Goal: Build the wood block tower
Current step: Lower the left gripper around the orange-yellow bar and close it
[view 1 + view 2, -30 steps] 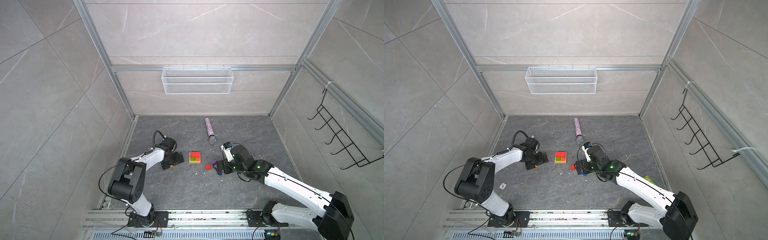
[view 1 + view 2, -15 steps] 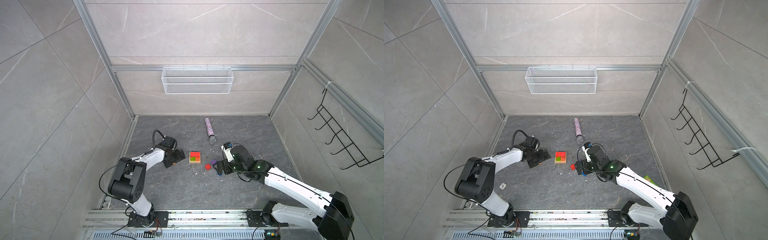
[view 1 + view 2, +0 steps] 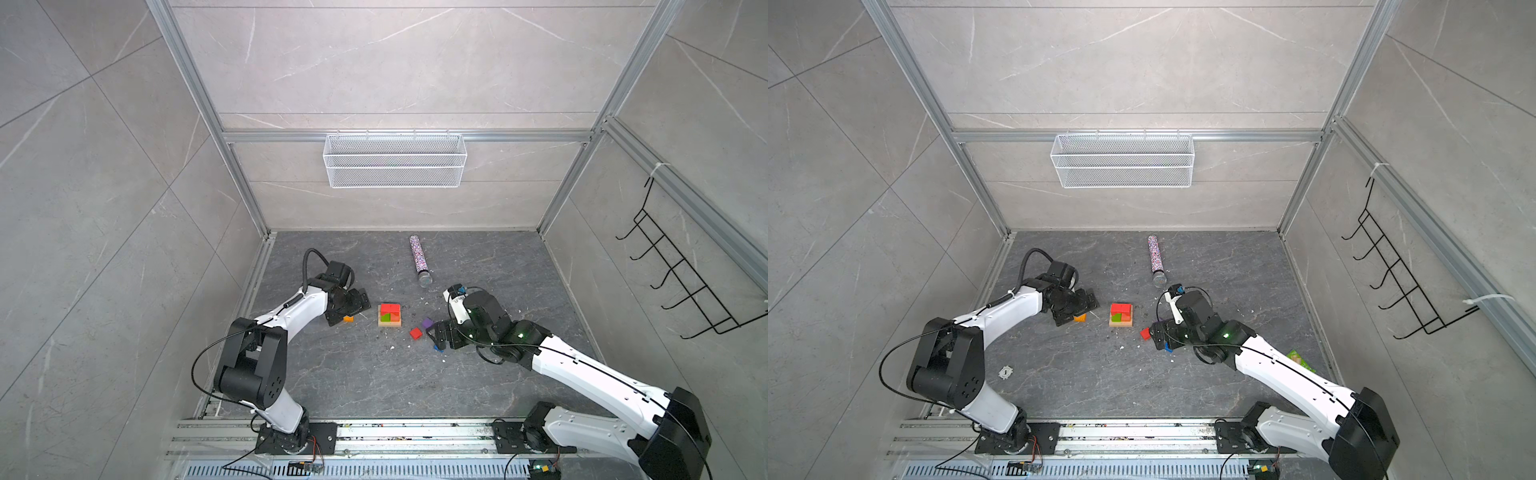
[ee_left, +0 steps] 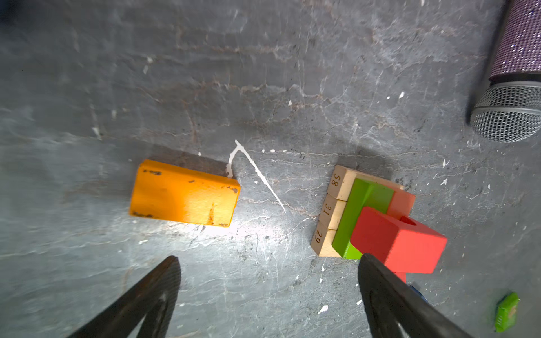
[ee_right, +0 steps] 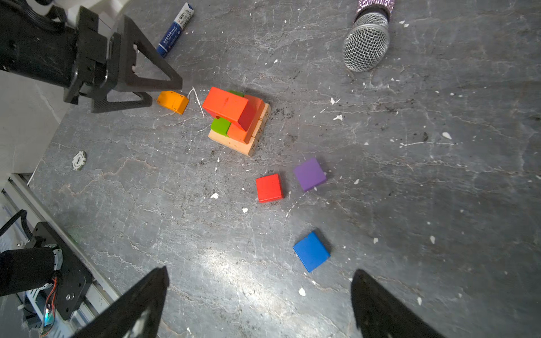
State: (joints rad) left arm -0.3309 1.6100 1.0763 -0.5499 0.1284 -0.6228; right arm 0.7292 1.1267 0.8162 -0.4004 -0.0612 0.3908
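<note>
Left gripper [image 4: 268, 257], agape and empty, has shifted off the orange block [image 4: 184, 194] at the tower's [image 4: 395, 240] 9 o'clock, so grasping remains; right gripper [image 5: 260, 270] likewise spread, empty

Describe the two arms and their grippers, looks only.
The left arm and right arm have white shells with black joints. A black cable loops at the left wrist; a green light glows on the right arm. The left gripper and right gripper have black triangular fingers.

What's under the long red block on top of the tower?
A green block and an orange block lie under it, on the tan base. How far they run beneath the red block is hidden.
</note>
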